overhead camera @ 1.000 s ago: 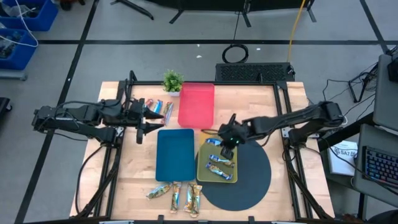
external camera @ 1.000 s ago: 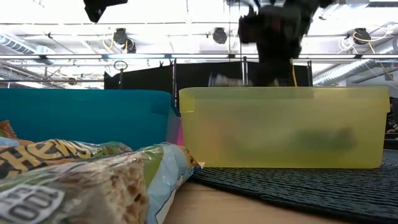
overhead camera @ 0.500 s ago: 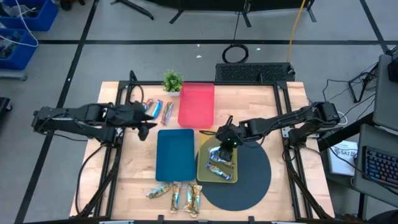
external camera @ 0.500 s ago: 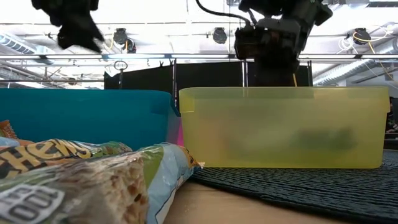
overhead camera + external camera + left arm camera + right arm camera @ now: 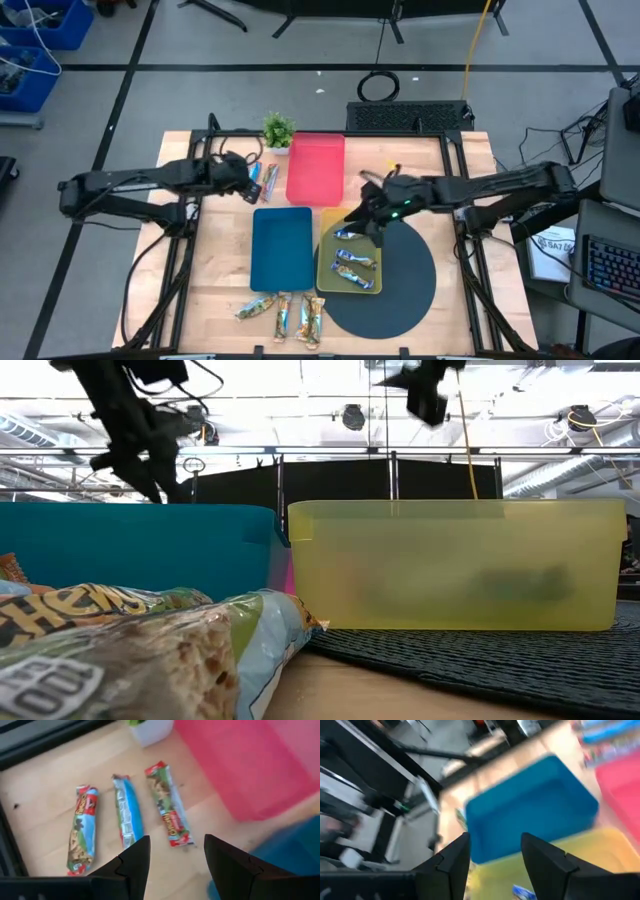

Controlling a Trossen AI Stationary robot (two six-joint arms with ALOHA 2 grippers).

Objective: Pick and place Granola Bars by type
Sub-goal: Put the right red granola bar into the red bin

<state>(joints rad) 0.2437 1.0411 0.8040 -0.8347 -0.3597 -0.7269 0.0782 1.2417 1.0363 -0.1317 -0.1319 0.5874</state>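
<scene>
Left wrist view alone shows 3 Granola Bars (image 5: 124,811) separately.

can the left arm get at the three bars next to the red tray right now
Probably yes. The left gripper hangs open just above the three bars on bare wood, with nothing lying between; the red tray sits off to one side.

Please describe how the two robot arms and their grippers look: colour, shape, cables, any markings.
Both arms are dark, almost black, built of slim jointed links. The left gripper and the right gripper each end in two broad, flat dark fingers with angled tips. Thin black cables loop along the left arm. A small green light glows on the right arm near its wrist. No printed markings are readable.
</scene>
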